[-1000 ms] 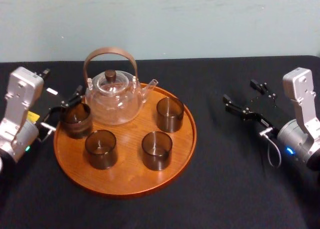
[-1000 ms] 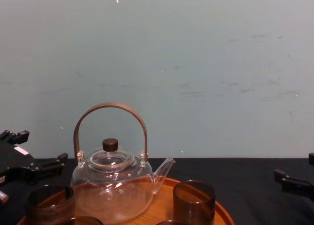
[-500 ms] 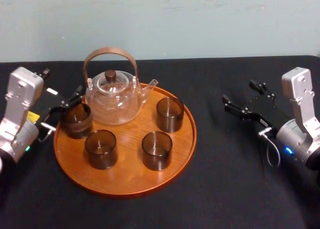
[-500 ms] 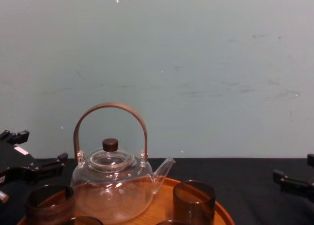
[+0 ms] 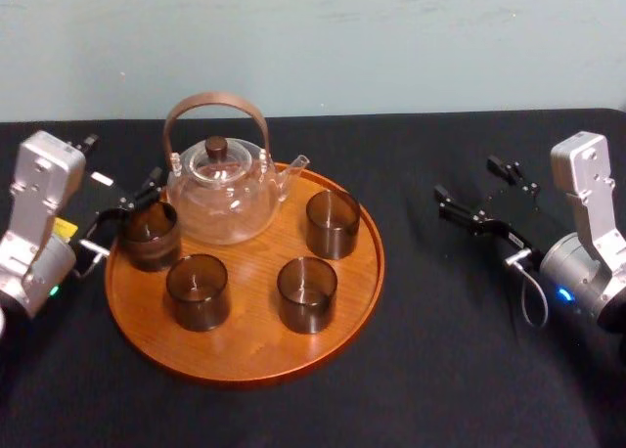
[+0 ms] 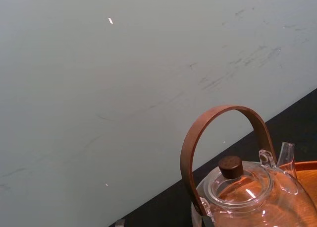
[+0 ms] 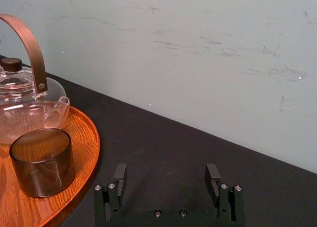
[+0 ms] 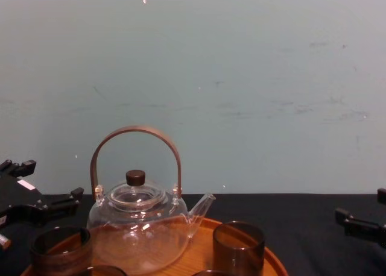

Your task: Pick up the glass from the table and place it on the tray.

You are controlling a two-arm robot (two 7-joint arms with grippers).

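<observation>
I see the glass (image 5: 149,235) upright on the tray (image 5: 245,355), mouth up, left gripper (image 5: 124,218) wide beside it, right gripper (image 7: 166,171) wide.

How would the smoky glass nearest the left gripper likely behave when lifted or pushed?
The glass by the left gripper looks smooth and shiny, so probably slippery, and breakable if squeezed hard. Short and wide, it likely resists tipping. Pushed toward the teapot, it may clink against it.

Teapot (image 5: 220,189) (tall handle) and glasses (image 5: 307,293) crowd the tray (image 5: 249,355) — open table (image 5: 430,321) lies rightward.
</observation>
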